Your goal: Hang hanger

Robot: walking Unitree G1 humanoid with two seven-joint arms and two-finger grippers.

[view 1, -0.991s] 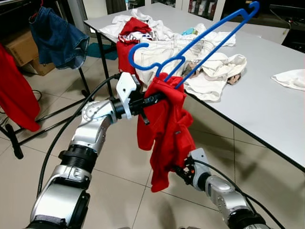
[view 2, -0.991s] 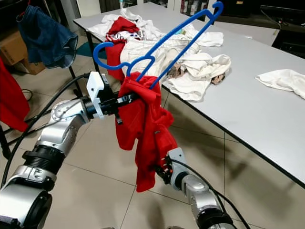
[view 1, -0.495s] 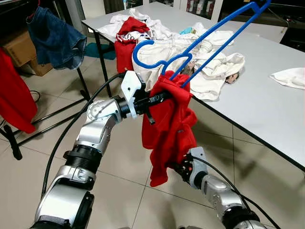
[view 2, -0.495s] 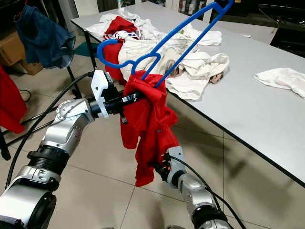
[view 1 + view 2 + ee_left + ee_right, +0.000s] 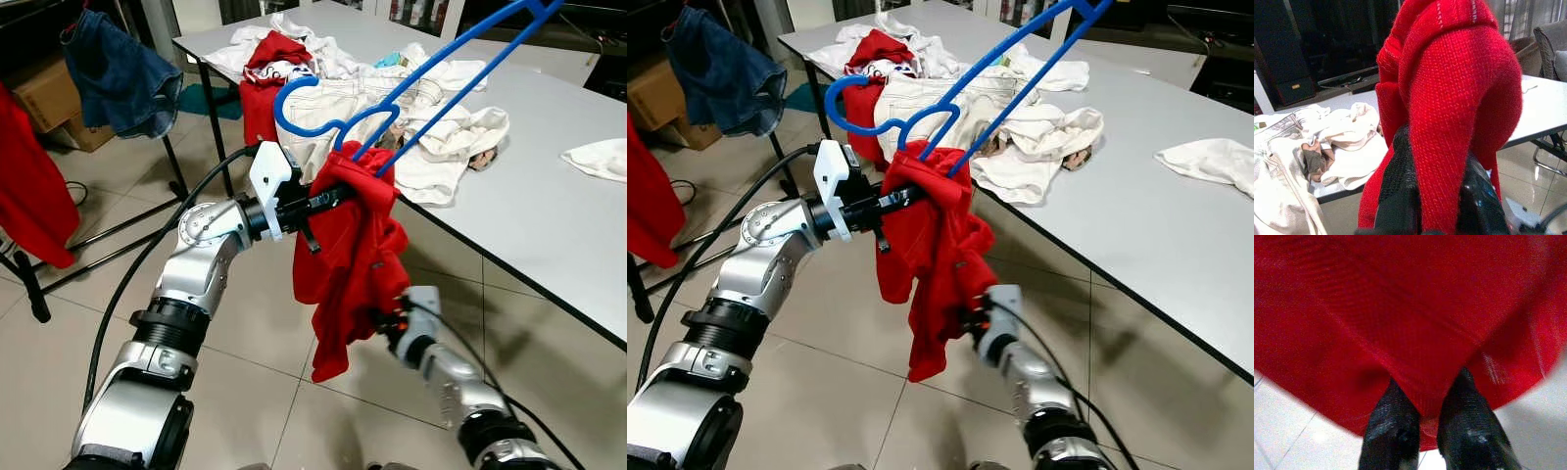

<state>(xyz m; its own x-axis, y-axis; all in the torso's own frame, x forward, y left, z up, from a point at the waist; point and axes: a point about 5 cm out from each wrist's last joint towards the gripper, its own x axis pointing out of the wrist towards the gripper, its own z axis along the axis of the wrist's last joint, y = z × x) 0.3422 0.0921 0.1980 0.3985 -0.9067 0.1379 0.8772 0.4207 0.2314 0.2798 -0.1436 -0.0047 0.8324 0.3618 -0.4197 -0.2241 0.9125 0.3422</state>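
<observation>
A blue plastic hanger (image 5: 423, 67) is held up at a slant in front of the table, its hook (image 5: 278, 104) pointing left. A red knit sweater (image 5: 353, 259) is bunched over its lower end and hangs down from there. My left gripper (image 5: 328, 201) is shut on the sweater at the top, where it wraps the hanger; red knit lies between the black fingers (image 5: 1398, 186). My right gripper (image 5: 387, 323) is below, shut on the sweater's lower edge, with red fabric pinched between its fingers (image 5: 1391, 426).
A white table (image 5: 549, 196) at the right carries a pile of clothes (image 5: 392, 98) and a white cloth (image 5: 598, 162). A denim skirt or pair of shorts and a red garment (image 5: 34, 191) hang on a rack at the left, with a cardboard box (image 5: 54, 98) behind.
My right arm has risen a little with the sweater's hem and is blurred by its motion. The left arm and the hanger have barely moved.
</observation>
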